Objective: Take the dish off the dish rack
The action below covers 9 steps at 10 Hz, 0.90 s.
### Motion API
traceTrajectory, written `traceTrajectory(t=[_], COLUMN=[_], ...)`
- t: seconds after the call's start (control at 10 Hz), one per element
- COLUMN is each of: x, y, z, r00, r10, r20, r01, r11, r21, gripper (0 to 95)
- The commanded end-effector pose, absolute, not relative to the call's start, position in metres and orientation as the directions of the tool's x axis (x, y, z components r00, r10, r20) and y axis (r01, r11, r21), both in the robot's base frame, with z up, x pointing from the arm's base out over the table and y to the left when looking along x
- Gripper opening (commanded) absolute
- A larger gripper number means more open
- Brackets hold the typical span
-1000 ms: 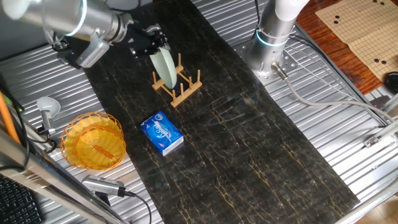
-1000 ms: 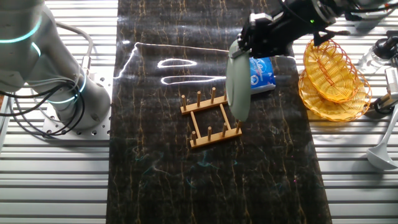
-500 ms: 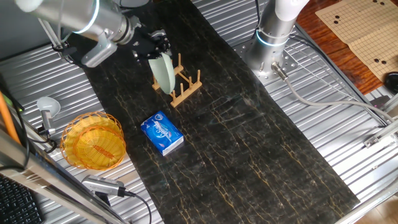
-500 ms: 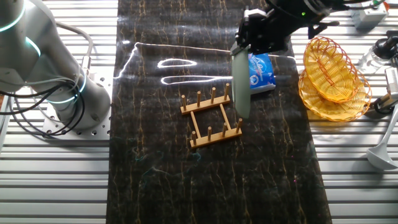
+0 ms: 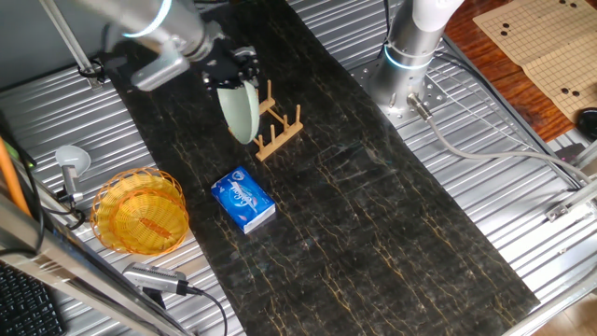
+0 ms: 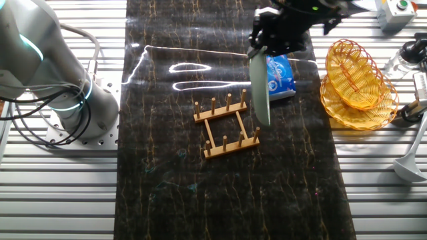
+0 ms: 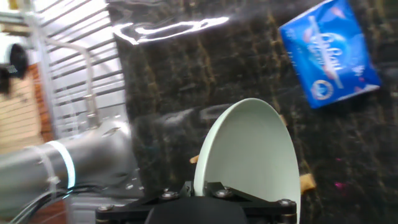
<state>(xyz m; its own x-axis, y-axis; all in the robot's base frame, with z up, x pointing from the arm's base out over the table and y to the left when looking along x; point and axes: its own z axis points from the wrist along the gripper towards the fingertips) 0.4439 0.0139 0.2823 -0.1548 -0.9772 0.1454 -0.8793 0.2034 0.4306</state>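
Observation:
The pale mint-green dish (image 5: 240, 112) hangs on edge from my gripper (image 5: 233, 73), which is shut on its upper rim. It is lifted above the wooden dish rack (image 5: 276, 128) and clear of the pegs. In the other fixed view the dish (image 6: 260, 90) hangs edge-on over the right end of the rack (image 6: 225, 127), held by the gripper (image 6: 261, 47). The hand view shows the dish (image 7: 252, 158) rising from between the jaws, with bits of the rack (image 7: 305, 182) behind it.
A blue tissue pack (image 5: 242, 200) lies in front of the rack on the dark mat. A yellow-orange woven basket (image 5: 140, 212) sits at the left. The robot base (image 5: 408, 56) stands at the back right. A ladle (image 5: 70, 163) lies near the basket.
The gripper has moved the dish a little sideways and tilted it more upright. The rack has stayed in place.

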Motion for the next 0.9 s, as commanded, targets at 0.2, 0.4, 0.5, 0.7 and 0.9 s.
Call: traceTrajectory(t=[0.2, 0.4, 0.5, 0.7, 0.9], x=[0.450, 0.452, 0.455, 0.460, 0.468], y=[0.018, 0.021, 0.024, 0.026, 0.026], z=[0.284, 0.283, 0.280, 0.276, 0.272], r00=[-0.209, -0.230, -0.240, -0.259, -0.270], r10=[-0.965, -0.957, -0.955, -0.950, -0.948], r20=[0.157, 0.176, 0.176, 0.175, 0.168], r01=[-0.910, -0.919, -0.923, -0.929, -0.939], r11=[0.251, 0.274, 0.280, 0.295, 0.298], r21=[0.331, 0.284, 0.263, 0.223, 0.171], gripper=[0.0, 0.0, 0.0, 0.0, 0.0])
